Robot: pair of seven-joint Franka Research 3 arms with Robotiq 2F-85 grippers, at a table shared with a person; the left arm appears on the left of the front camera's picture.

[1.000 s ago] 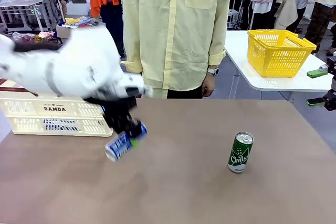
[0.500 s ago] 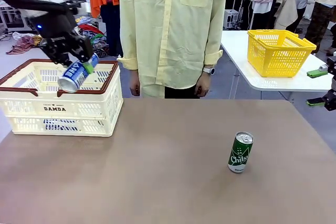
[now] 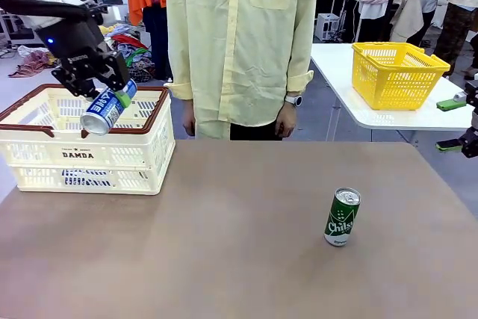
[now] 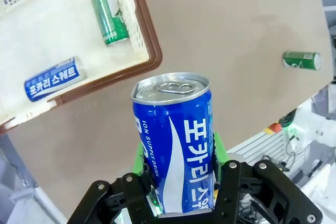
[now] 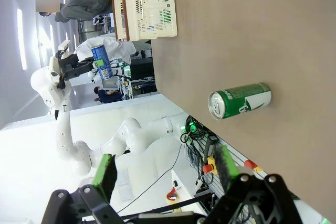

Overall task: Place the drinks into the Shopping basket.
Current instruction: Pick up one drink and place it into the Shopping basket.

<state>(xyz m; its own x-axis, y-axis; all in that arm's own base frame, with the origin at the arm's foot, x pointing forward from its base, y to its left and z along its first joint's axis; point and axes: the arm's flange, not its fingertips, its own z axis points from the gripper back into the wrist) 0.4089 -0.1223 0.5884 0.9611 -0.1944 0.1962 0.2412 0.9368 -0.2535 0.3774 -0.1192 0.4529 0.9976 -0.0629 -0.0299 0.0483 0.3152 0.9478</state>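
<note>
My left gripper (image 3: 112,97) is shut on a blue can (image 3: 104,110), which hangs tilted above the open top of the Shopping basket (image 3: 160,113). In the left wrist view the blue can (image 4: 176,140) stands between the green pads, silver top away from the wrist. Below it, the basket (image 4: 149,51) holds a green can (image 4: 108,14) and another blue can (image 4: 54,78), both lying flat. A green can (image 3: 342,217) stands upright on the table at the right, also seen as a green can (image 5: 240,100) ahead of my open right gripper (image 5: 165,169).
A person in a pale yellow shirt (image 3: 239,42) stands at the table's far edge, hands down. A yellow mesh basket (image 3: 393,72) sits on a white table at the back right. My right gripper's green pads (image 3: 450,104) show at the right edge.
My left arm carried the blue can up and left from low over the table to above the basket. Over the last half second it barely shifted. The green can stayed put.
</note>
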